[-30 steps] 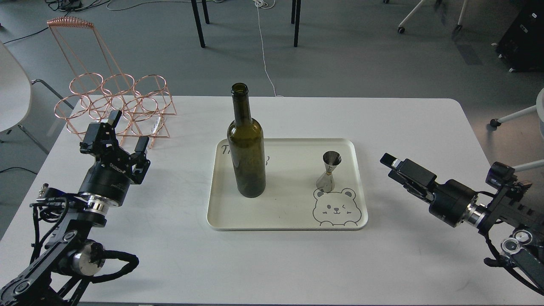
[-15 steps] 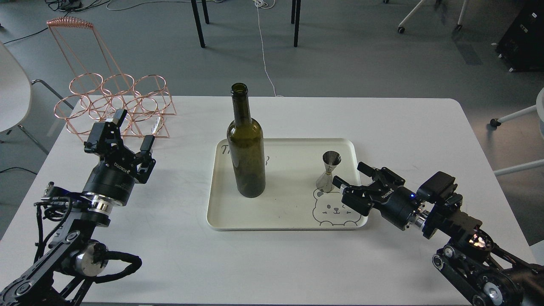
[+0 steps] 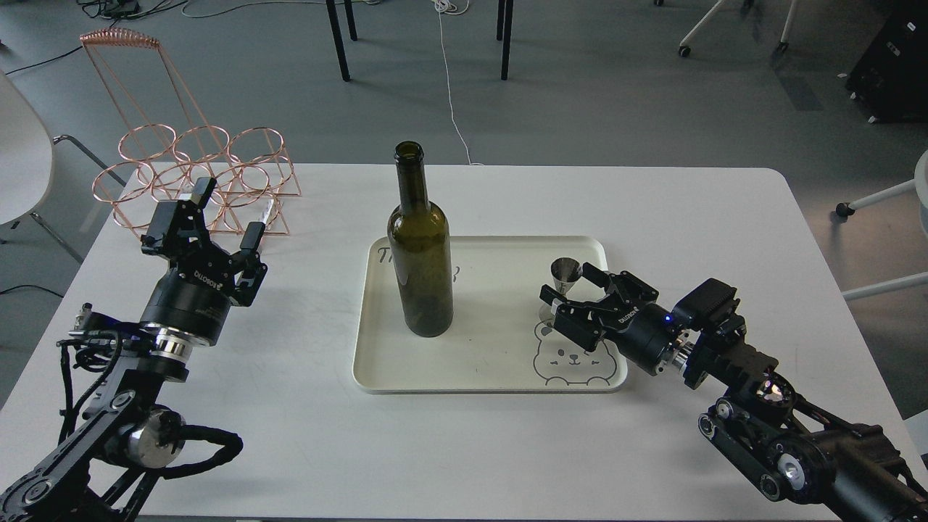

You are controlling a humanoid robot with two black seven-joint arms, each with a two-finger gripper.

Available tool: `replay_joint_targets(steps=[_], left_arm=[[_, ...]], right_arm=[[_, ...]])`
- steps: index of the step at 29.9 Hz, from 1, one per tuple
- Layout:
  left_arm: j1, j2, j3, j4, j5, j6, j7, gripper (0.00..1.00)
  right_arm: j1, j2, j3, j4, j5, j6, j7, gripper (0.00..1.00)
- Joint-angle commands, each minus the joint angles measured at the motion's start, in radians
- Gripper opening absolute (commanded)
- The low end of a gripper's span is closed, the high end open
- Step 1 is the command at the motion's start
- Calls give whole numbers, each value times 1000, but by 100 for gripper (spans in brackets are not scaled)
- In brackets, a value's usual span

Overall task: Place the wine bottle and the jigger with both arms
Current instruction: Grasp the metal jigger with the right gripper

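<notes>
Right gripper (image 3: pixel 569 285) nearer trayed jigger (image 3: pixel 565 274)

Single head view, looking forward and down.
Seen from above the near edge of the counter (image 3: pixel 507 449), at mid range; floor beyond.

Black jointed arms (image 3: pixel 761 413), silver wrist rings
</notes>
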Motion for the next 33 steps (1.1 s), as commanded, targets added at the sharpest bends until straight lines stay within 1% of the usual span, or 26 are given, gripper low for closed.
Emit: replay_joint_targets(steps=[1,3,10,13,21,22,24,26,29,31,32,33], left_arm=[[1,0,-1,1,0,0,0,98],[1,0,-2,0,0,0,0,98],[1,-5,-2,0,0,-1,0,98],[0,-5,-4,0,0,-1,0,98],[1,-5,-4,0,0,-3,0,98],[1,-5,-5,0,0,-3,0,98],[1,-6,-5,0,0,-3,0,98],[1,-7,-7,0,0,-3,0,98],[1,-7,-9,0,0,-3,0,98],[1,-7,-9,0,0,-3,0,98],[1,-7,-9,0,0,-3,0,98],[1,-7,-9,0,0,-3,0,98]], right_arm=[[17,4,-12,-10,0,0,0,91],[34,4,-12,-19,0,0,0,86],[51,2,-12,-17,0,-8,0,86],[48,1,-13,-17,0,-8,0,83],[48,4,-43,-21,0,-8,0,82],[47,4,-43,-21,0,-8,0,81],[48,4,-43,-22,0,-8,0,71],[48,5,-41,-22,0,-8,0,69],[50,5,-41,-22,0,-8,0,58],[51,5,-41,-22,0,-8,0,58],[50,5,-40,-22,0,-9,0,55],[51,5,-40,-22,0,-9,0,51]])
